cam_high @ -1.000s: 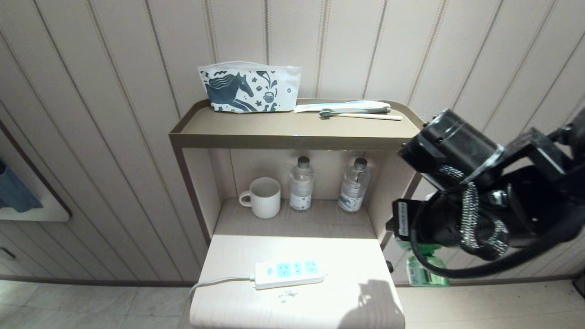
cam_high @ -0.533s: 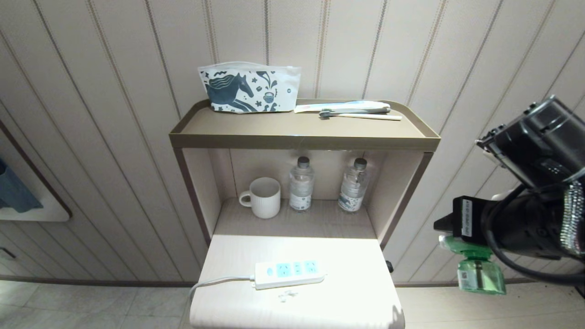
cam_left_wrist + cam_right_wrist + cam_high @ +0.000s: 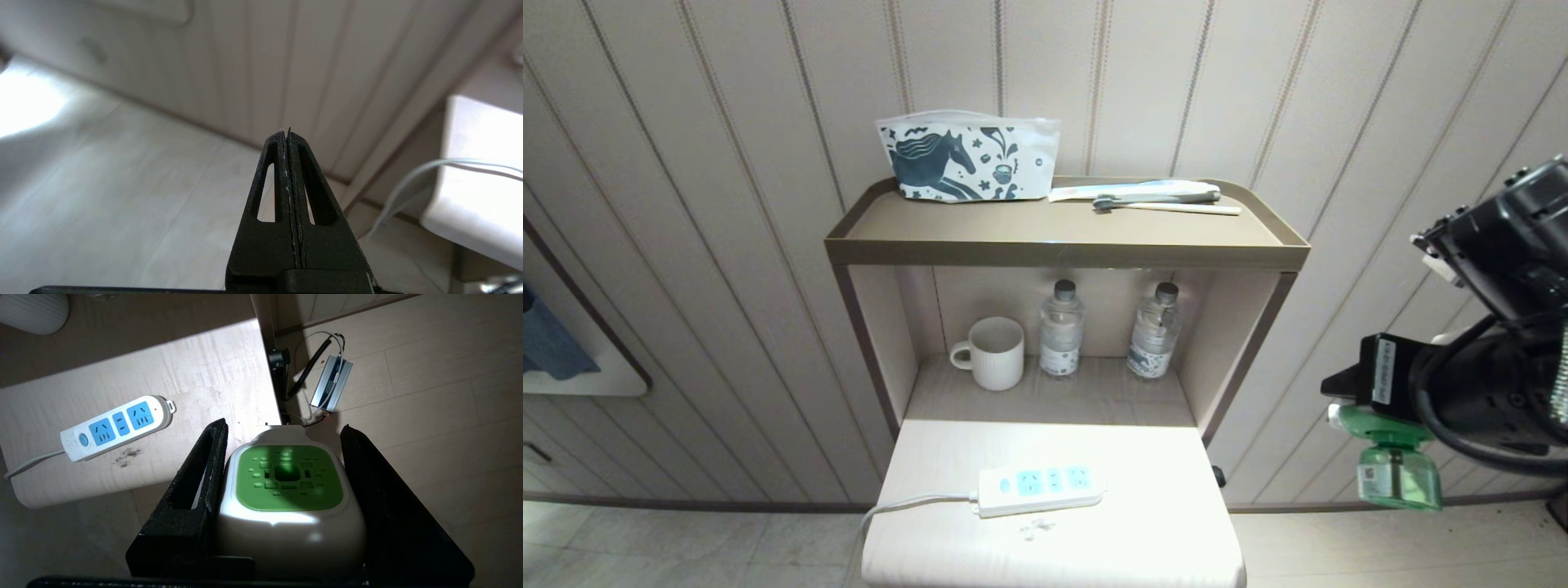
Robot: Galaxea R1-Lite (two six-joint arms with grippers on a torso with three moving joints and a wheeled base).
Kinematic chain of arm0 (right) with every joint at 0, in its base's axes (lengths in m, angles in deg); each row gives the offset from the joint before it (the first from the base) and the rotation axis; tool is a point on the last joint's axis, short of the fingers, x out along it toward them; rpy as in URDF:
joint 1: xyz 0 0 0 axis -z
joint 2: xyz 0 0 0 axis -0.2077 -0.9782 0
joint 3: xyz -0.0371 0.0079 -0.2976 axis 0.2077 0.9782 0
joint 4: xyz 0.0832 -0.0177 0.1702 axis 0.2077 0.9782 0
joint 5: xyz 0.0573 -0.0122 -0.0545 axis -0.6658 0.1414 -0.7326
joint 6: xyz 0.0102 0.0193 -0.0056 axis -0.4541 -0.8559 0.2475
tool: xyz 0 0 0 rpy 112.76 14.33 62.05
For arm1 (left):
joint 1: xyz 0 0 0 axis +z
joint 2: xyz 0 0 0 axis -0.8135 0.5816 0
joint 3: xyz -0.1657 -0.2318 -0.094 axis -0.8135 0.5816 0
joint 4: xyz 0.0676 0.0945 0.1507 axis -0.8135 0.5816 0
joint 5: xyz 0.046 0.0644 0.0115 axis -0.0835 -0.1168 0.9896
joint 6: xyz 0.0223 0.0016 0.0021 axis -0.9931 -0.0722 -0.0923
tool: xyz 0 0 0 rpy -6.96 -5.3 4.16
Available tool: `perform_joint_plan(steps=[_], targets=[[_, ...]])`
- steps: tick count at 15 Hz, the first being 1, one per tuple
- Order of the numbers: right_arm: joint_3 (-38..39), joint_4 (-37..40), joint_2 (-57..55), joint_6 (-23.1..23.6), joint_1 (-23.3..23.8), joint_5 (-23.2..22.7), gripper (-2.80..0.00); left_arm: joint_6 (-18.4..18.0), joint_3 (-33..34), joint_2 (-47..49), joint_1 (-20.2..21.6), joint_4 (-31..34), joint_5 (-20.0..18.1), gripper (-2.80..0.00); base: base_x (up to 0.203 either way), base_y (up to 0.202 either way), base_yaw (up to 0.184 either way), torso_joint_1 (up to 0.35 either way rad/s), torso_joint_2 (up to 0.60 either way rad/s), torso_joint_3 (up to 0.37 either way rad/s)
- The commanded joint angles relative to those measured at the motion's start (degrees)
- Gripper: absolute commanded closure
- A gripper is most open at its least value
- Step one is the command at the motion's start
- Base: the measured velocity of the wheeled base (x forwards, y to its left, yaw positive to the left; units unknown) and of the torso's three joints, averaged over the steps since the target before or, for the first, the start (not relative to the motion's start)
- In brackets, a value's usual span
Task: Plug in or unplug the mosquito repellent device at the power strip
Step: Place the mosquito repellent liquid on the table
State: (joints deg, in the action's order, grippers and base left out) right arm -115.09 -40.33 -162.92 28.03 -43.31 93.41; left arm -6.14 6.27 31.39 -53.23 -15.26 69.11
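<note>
The right gripper (image 3: 282, 433) hangs out beyond the right edge of the stand, over the floor, its two black fingers (image 3: 202, 457) clamped on the white head of the mosquito repellent device (image 3: 288, 490); in the head view the green liquid bottle dangles below the hand, well clear of the furniture. The power strip (image 3: 1040, 488) lies flat on the pale lower tabletop (image 3: 1143, 457), near its front edge and left of centre, all its light-blue sockets bare, its cord (image 3: 907, 502) running off the left side and dropping over the rim. There is open tabletop to the right of the strip, with only a small dark smudge (image 3: 1033, 531) just in front of it. Behind, in the recess under the shelf, stand a white ribbed mug (image 3: 995, 353) and two clear water bottles (image 3: 1061, 328), all well back from the strip. Up top, the shelf tray (image 3: 1062, 249) carries a horse-print pouch (image 3: 968, 157) and a toothbrush and tube (image 3: 1152, 196). Down on the floor to the right of the stand sits a small silvery box (image 3: 331, 384) with a coiled black cable (image 3: 308, 369), below the held device. The left gripper (image 3: 287, 134) hangs low off the left side over the floor, fingers pressed together, nothing between them.
</note>
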Motion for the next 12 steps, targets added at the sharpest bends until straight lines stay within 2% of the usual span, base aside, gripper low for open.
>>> perform_joint_plan(steps=[1, 2, 3, 4, 8, 12], targets=[[-0.15, 0.16, 0.05, -0.11, -0.67, 0.3, 0.0, -2.18, 0.07, -7.24, 0.1, 0.34, -5.53, 0.0, 0.0, 0.0, 0.0, 0.0, 0.0, 0.0], [-0.14, 0.03, 0.26, -0.01, -1.0, 0.23, 0.0, -5.1, 0.83, -11.11, -0.42, 0.39, -13.01, 0.0, 0.0, 0.0, 0.0, 0.0, 0.0, 0.0], [0.17, -0.36, 0.89, 0.03, -2.34, 0.23, 0.0, -9.44, 1.69, -12.91, -0.91, 0.52, -18.68, 0.0, 0.0, 0.0, 0.0, 0.0, 0.0, 0.0], [0.57, -1.21, 1.57, 0.49, -3.43, 0.24, 0.0, -12.17, 2.39, -13.09, -1.29, 0.52, -21.4, 0.0, 0.0, 0.0, 0.0, 0.0, 0.0, 0.0], [0.78, -2.01, 4.2, 5.52, -8.44, 1.33, 0.0, -11.56, 2.62, -13.05, -1.38, 0.24, -20.88, 0.0, 0.0, 0.0, 0.0, 0.0, 0.0, 0.0], [1.34, -2.81, 5.7, 7.59, -11.06, 2.25, 0.0, -11.48, 2.62, -13.05, -1.44, 0.24, -20.88, 0.0, 0.0, 0.0, 0.0, 0.0, 0.0, 0.0]])
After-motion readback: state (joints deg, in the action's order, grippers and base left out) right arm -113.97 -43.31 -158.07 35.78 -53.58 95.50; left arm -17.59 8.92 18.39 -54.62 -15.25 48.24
